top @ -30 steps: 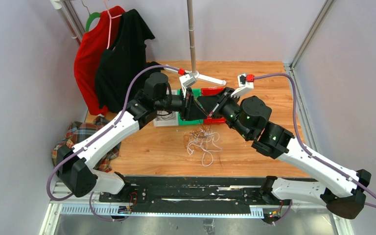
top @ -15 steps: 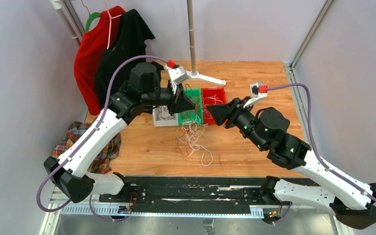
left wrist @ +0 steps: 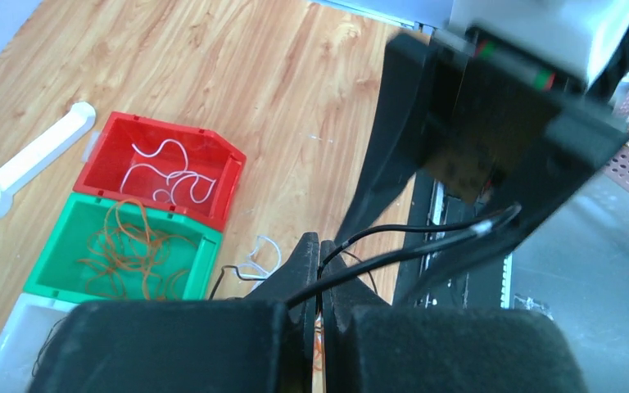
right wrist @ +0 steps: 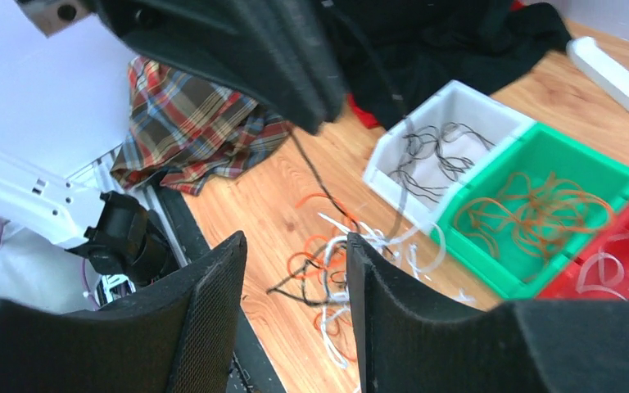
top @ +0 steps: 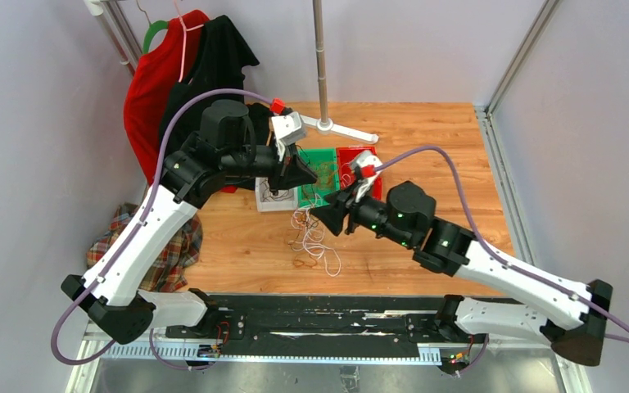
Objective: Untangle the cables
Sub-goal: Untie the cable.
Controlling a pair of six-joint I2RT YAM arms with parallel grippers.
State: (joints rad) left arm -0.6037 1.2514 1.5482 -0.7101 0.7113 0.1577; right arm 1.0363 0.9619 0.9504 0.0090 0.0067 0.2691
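Observation:
The cables (top: 311, 242) lie as a loose tangle of white, orange and black strands on the wooden table, in front of three small bins. My left gripper (left wrist: 319, 246) is shut on one thin black cable (left wrist: 426, 237), which hangs from its jaws down to the tangle (right wrist: 336, 270). That left gripper (top: 305, 175) hovers above the bins. My right gripper (right wrist: 295, 241) is open with nothing between its fingers, and the tangle shows below its gap. From above, the right gripper (top: 326, 219) sits over the right side of the heap.
A white bin (top: 277, 199) holds black wires, a green bin (top: 321, 173) orange ones and a red bin (top: 355, 162) white ones. A pole stand (top: 321, 74) rises behind them. Red and black shirts (top: 188, 90) hang at the back left. A plaid cloth (top: 143, 233) lies at the table's left edge.
My left gripper has shut on the black cable and drawn back to the left and up. The right gripper has opened and swung left and down to the tangle.

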